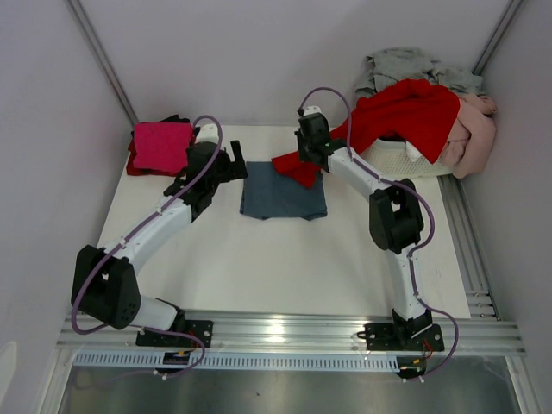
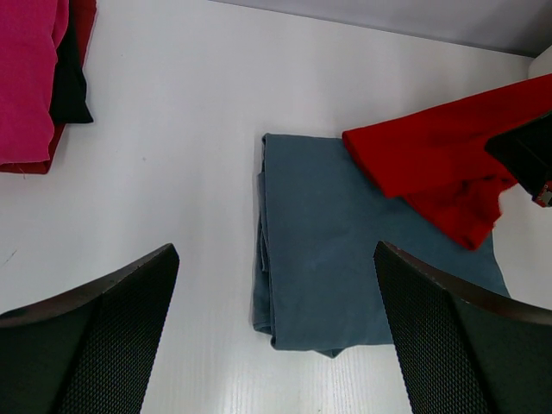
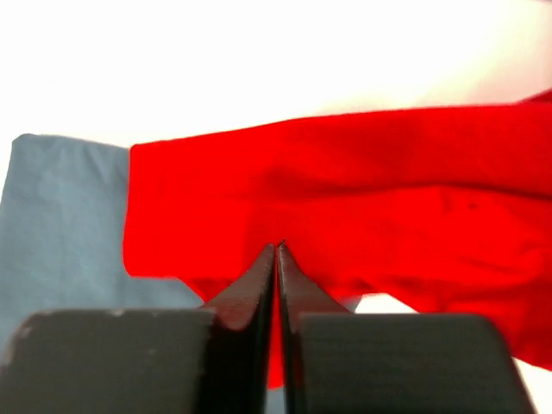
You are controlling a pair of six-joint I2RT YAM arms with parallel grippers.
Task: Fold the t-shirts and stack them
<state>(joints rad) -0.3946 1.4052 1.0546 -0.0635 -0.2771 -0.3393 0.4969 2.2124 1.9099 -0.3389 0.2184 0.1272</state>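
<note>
Over the table (image 1: 259, 259), top view: the right gripper (image 1: 310, 155) hovers above the loose end of the red tee (image 1: 405, 112). That tee trails from the white basket (image 1: 388, 161) onto the far right corner of the folded slate blue-grey tee (image 1: 284, 191). The right arm reaches forward with its elbow bent. The left gripper (image 1: 235, 164) hangs just left of the slate blue-grey tee, its arm stretched diagonally. The magenta tee (image 1: 161, 145) lies folded at far left; the layers beneath it are mostly hidden. The grey tee (image 1: 405, 65) and pale pink tee (image 1: 479, 129) are heaped on the basket.

Left wrist view: the jaws are spread wide and the slate blue-grey tee (image 2: 345, 259) lies ahead, untouched. The right gripper is cut off at the right edge.

Right wrist view: the fingers (image 3: 250, 293) are pressed together, empty, above red cloth (image 3: 345, 190). The close range is blurred.
</note>
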